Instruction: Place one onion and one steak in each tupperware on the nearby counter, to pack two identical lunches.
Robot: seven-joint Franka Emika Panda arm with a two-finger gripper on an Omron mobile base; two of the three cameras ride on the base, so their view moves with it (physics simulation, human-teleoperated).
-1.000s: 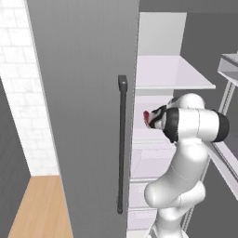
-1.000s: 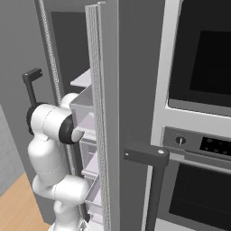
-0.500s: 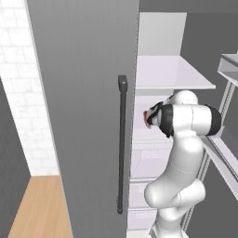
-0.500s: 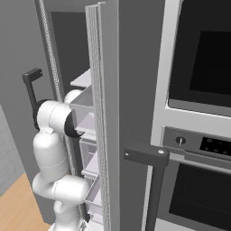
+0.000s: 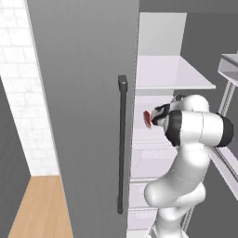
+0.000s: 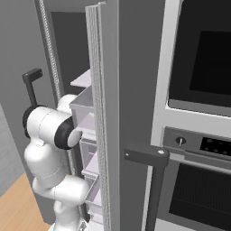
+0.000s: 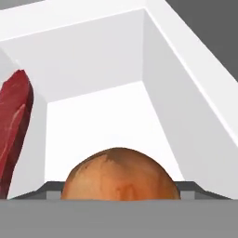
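While arm reaches into white fridge shelf [image 7: 116, 107], jaws flank round orange-brown onion [image 7: 120, 174], grip unconfirmed; dark red raw steak [image 7: 14, 125] alongside awaits.

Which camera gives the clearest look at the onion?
The hand view: the onion sits close and centred at the bottom, its brown skin plain, with a steak to its left. The left base view gives only a red sliver by the hand.

Orange-brown onion [image 7: 120, 175], dark red steak [image 7: 15, 121], white fridge shelf [image 7: 111, 111]
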